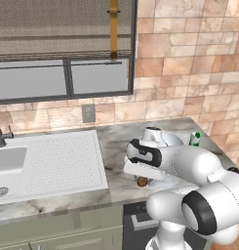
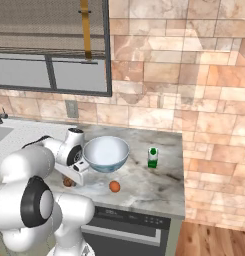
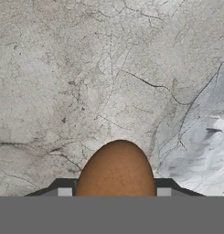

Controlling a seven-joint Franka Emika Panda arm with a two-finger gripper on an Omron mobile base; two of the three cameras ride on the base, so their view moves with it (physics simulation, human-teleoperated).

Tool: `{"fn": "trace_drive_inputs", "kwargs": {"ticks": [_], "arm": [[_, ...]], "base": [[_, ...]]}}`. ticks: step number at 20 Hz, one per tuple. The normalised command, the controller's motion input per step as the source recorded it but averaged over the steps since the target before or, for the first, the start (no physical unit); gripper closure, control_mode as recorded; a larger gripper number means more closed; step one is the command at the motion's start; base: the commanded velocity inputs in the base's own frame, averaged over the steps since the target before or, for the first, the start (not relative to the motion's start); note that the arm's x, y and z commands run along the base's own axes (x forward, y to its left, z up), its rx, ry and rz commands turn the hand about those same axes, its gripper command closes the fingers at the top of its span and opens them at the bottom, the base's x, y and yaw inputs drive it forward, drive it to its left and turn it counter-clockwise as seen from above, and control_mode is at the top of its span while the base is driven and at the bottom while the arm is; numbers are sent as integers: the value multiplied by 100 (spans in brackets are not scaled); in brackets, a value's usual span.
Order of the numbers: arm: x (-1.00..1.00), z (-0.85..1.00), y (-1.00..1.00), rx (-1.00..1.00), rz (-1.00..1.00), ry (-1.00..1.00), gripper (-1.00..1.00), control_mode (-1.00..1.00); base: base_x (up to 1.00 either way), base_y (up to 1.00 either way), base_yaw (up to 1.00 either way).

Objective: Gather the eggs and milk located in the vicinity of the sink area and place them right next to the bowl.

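Marble counter (image 2: pixel 144 185), tiled wall behind. Gripper (image 3: pixel 115 193) clamped on dark brown egg (image 3: pixel 116 170), low beside bowl (image 2: pixel 106 152). Grasp step done; next probably lift, then set egg down near bowl.

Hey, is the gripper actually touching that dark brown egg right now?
Touching. In the hand view the dark brown egg sits between the gripper fingers, each pad pressed against its side, no gap.

The claw (image 2: pixel 70 181) hangs low over the marbled grey table (image 2: pixel 159 186), closed on a dark brown oval egg (image 2: pixel 68 182). Just beyond it to the right sits the wide glossy pale-blue bowl (image 2: pixel 106 153). A brighter orange-brown egg (image 2: pixel 114 186) lies to its right, and a small green-capped milk carton (image 2: pixel 153 157) stands farther right.
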Motion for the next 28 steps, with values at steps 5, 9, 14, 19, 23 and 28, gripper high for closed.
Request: {"fn": "trace_drive_inputs", "kwargs": {"ticks": [5,9,14,19,23,28], "arm": [[10,0,0,0,-12,0,100,-100],[19,14,1,-2,-11,1,100,-100],[29,34,14,-6,-8,0,100,-100],[28,18,24,-23,-8,1,100,-100],[28,2,21,-28,-12,2,100,-100],[36,0,-2,-8,-18,0,100,-100]], "base": [[0,0,0],[0,0,0],[0,0,0],[0,0,0],[0,0,0],[0,0,0]]}}
